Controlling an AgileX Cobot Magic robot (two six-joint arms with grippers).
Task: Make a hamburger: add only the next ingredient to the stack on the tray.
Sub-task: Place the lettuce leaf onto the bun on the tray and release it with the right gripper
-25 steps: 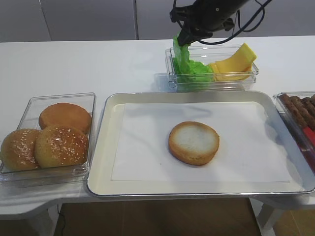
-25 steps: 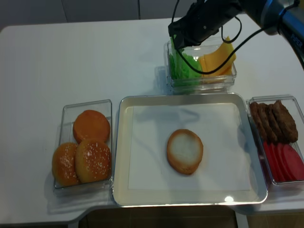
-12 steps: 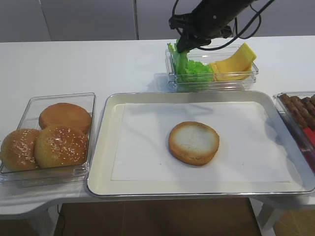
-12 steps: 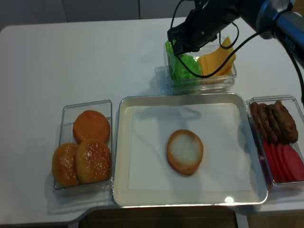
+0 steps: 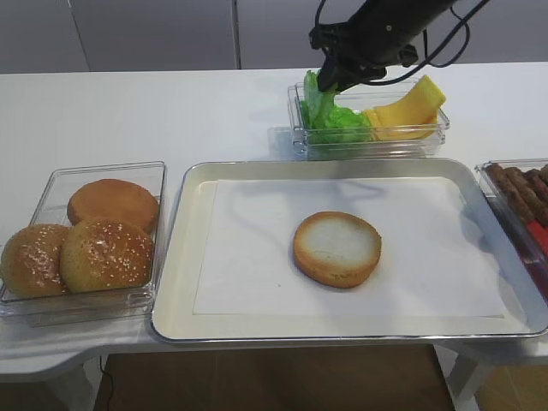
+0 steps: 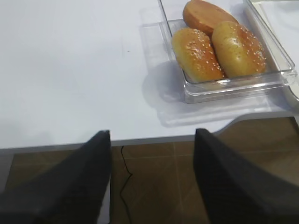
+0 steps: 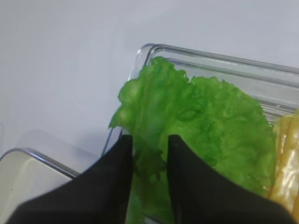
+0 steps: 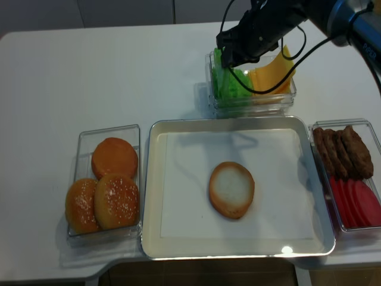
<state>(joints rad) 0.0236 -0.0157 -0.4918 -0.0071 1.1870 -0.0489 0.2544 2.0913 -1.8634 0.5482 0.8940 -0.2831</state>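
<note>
My right gripper (image 7: 148, 154) at the lettuce leaf (image 7: 201, 135), upper middle of the frame.
My jaws are slightly apart with the leaf's frilly edge between them; the leaf lies in its clear box (image 5: 368, 141) beside the cheese (image 5: 407, 110), above the tray (image 5: 184, 257) with the bun half (image 5: 337, 248).

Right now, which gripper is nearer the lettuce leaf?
Right. The right gripper has its fingers on either side of the lettuce leaf in its box; the left gripper hangs off the table's edge by the buns.

Patty box (image 5: 521, 193) cut off rightward
</note>
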